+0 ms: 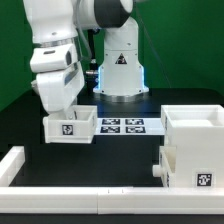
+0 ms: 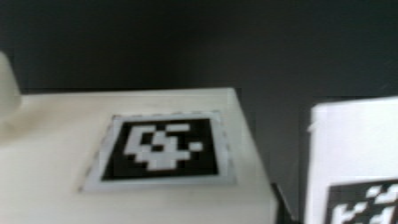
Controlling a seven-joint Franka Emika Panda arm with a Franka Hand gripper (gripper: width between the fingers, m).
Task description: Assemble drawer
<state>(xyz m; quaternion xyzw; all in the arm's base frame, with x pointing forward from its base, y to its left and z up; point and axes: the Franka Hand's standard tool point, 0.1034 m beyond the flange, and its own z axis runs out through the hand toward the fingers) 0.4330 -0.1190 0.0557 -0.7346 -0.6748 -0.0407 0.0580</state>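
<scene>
A small open-topped white tray [image 1: 70, 126] with a square tag on its front sits left of centre in the exterior view, slightly tilted. My gripper [image 1: 60, 108] reaches down into its near-left part, and the fingers are hidden by the tray wall. They appear closed on that wall. The tall boxy white housing [image 1: 196, 146] stands at the exterior view's right with a tag low on its front. The blurred wrist view shows the tray's tagged white face [image 2: 164, 148] very close up at its lower left. A second tagged white surface [image 2: 365, 165] shows beside it. A blurred finger shows at the left edge there.
The marker board [image 1: 122, 126] lies flat between the tray and the housing, in front of the robot base [image 1: 120, 70]. A long low white border rail [image 1: 90, 196] runs along the front, with another [image 1: 12, 163] at the exterior view's left.
</scene>
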